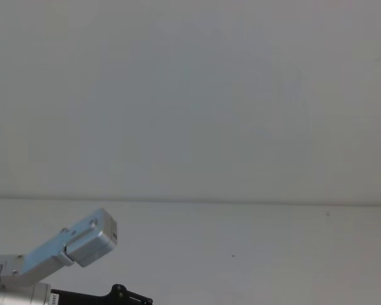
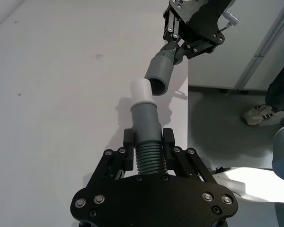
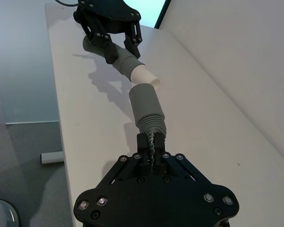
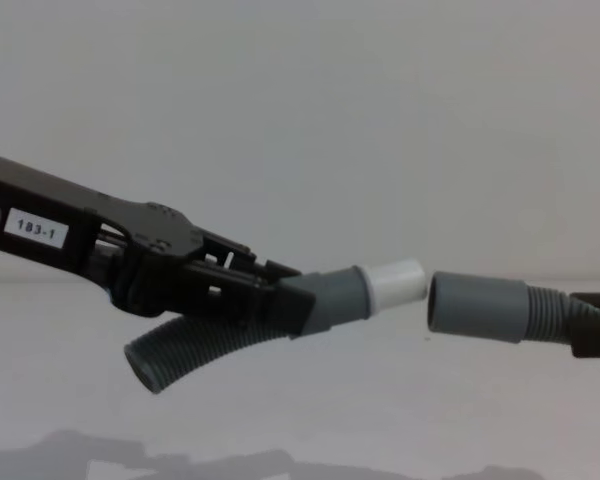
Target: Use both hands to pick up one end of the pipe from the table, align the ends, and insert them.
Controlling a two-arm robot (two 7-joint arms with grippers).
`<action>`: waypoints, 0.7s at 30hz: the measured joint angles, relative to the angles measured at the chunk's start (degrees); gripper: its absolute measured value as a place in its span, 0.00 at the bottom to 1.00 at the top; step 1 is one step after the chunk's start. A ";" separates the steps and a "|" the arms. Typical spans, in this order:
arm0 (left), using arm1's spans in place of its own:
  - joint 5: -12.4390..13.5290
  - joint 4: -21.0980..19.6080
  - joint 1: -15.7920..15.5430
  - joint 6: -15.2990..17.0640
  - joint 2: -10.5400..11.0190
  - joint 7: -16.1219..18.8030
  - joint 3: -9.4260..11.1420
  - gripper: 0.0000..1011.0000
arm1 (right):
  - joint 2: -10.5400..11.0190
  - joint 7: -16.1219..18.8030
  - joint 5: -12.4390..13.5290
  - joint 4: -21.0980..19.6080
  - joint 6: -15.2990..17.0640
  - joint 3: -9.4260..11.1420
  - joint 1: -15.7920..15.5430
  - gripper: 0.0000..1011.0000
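**Background.** In the head view you see a plain pale grey wall (image 1: 190,95), unmarked, meeting the table (image 1: 273,254) along a straight level line. The chest view shows you the same wall (image 4: 300,100).

**Floor, left wrist view.** You find a grey floor (image 2: 217,118) beside the table's edge. Pale frame strips (image 2: 266,42) stand at its far side.

**Floor, right wrist view.** Here the floor (image 3: 19,142) is again grey. A short white tube (image 3: 52,158) lies on it, near the table's side.

**Far end, right wrist view.** A bright turquoise panel (image 3: 154,9) shows past the table's far end, beside the pale wall (image 3: 236,56) that runs along the table's long side.
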 joint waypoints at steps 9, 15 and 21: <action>-0.77 -0.65 0.26 0.27 0.61 0.62 -0.13 0.32 | 0.28 -0.27 0.43 0.10 0.22 -0.49 0.52 0.06; -1.22 -0.94 0.34 0.48 0.90 1.02 -0.14 0.32 | 0.46 -0.41 0.77 0.20 0.43 -0.80 0.84 0.06; -1.62 -1.12 0.31 0.63 1.09 1.26 0.03 0.32 | 0.59 -0.53 1.09 0.30 0.62 -1.04 1.12 0.06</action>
